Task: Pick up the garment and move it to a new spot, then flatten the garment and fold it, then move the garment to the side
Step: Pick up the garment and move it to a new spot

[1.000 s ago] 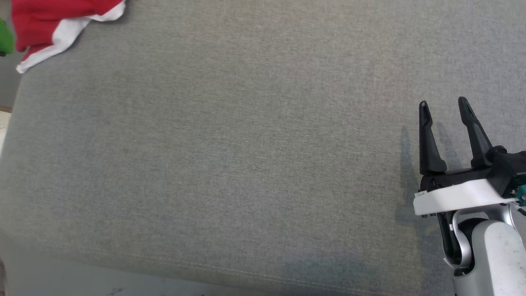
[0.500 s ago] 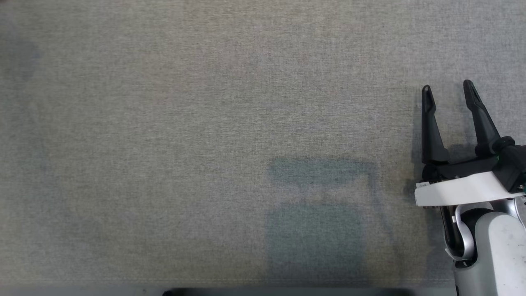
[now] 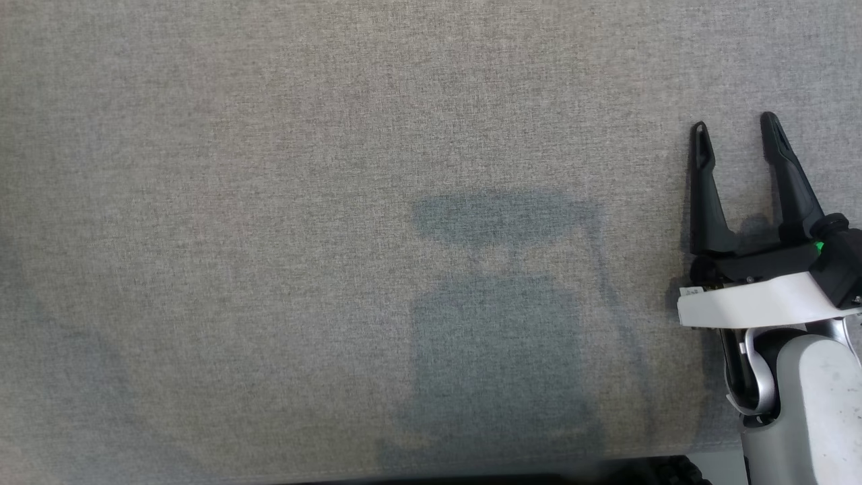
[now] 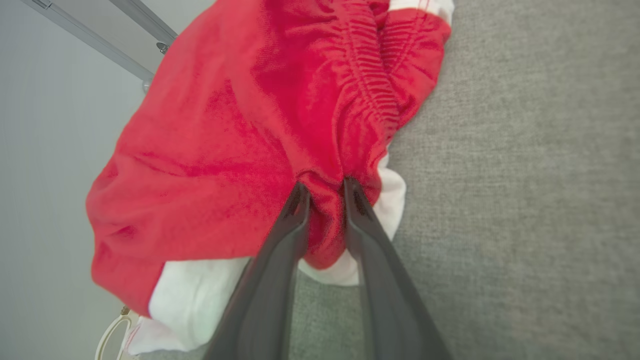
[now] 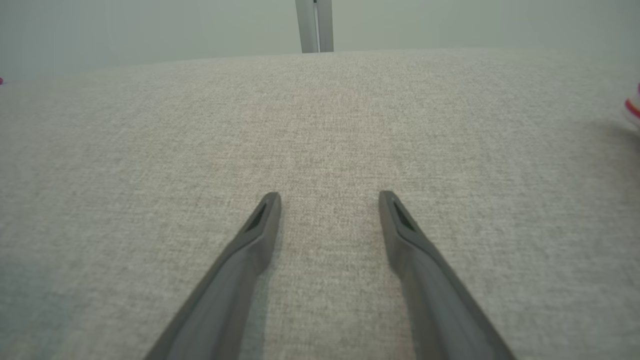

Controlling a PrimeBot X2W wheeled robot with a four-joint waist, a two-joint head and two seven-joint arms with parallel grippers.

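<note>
The garment is a red piece with a gathered waistband and white trim. In the left wrist view it lies bunched at the edge of the grey surface. My left gripper has its two fingers drawn close together, pinching a fold of the red fabric just below the waistband. In the head view my right gripper hovers at the right over bare grey cloth, open, with nothing between its fingers. The right wrist view shows that gripper spread wide above the same cloth.
The grey fabric surface carries my own shadow. A metal rail runs beyond the surface's edge behind the garment. A pale post stands past the far edge, and a white and red item peeks in at the right.
The head camera has shifted, so the red garment seen at the upper left a second ago has left that view. The right gripper stays open.
</note>
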